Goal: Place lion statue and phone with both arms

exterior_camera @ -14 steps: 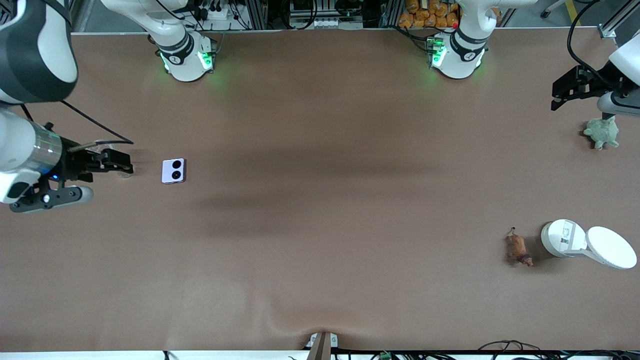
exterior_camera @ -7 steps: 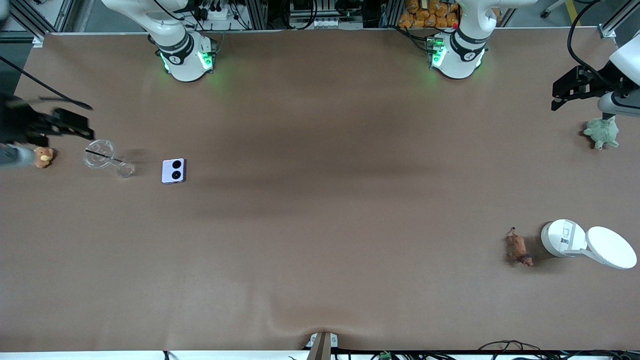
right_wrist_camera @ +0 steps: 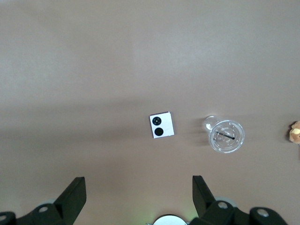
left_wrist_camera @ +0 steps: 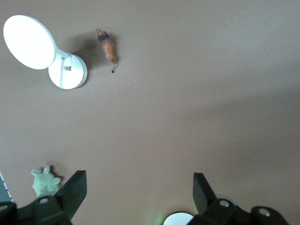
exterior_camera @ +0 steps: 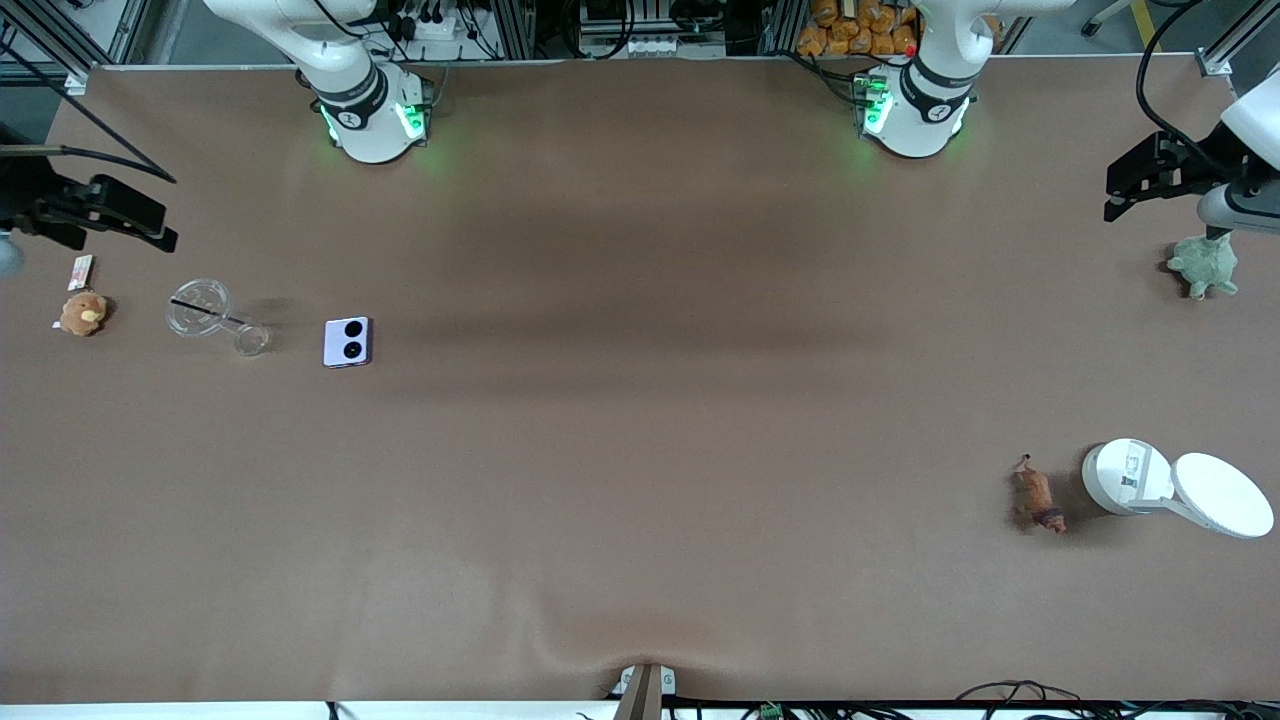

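The lavender phone point(exterior_camera: 347, 342) lies flat on the table toward the right arm's end, camera circles up; it also shows in the right wrist view point(right_wrist_camera: 161, 125). The orange-brown lion statue point(exterior_camera: 1036, 498) lies toward the left arm's end beside a white container; it also shows in the left wrist view point(left_wrist_camera: 108, 47). My right gripper point(exterior_camera: 160, 232) is open and empty, high over the table's edge at the right arm's end, well apart from the phone. My left gripper point(exterior_camera: 1112, 203) is open and empty, high over the table's edge at the left arm's end, near the green turtle.
A clear cup with a lid point(exterior_camera: 203, 308) and a round tan plush toy point(exterior_camera: 82, 313) lie beside the phone toward the right arm's end. A white round container point(exterior_camera: 1125, 476) with its open lid point(exterior_camera: 1222, 494) stands by the lion. A green plush turtle point(exterior_camera: 1204, 265) lies under the left arm.
My right arm has pulled up and away from the clear cup to the table's end, uncovering the cup and the tan plush toy. The left arm has not moved.
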